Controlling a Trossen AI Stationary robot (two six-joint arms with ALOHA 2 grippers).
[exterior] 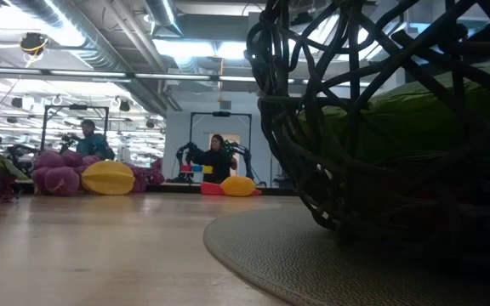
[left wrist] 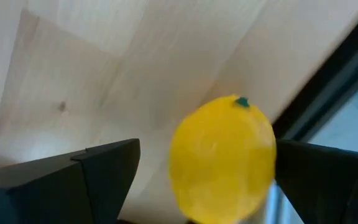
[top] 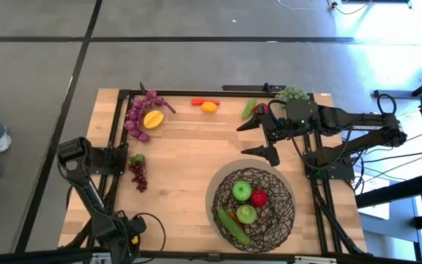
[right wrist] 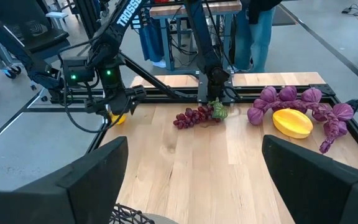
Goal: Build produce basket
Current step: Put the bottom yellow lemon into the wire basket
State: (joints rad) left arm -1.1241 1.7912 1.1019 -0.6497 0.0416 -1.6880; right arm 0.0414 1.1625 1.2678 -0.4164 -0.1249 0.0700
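My left gripper (left wrist: 197, 180) stands open around a lemon (left wrist: 222, 158) (touching one finger, not clamped); my right gripper (top: 264, 138) hangs open beyond the basket (top: 253, 204).

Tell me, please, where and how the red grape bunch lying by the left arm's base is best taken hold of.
Grip the red grape bunch across its narrow middle, coming straight down from above. It lies flat on the table, long and slim, green leafy end nearest the left arm's base, so closing across the short width should span it.
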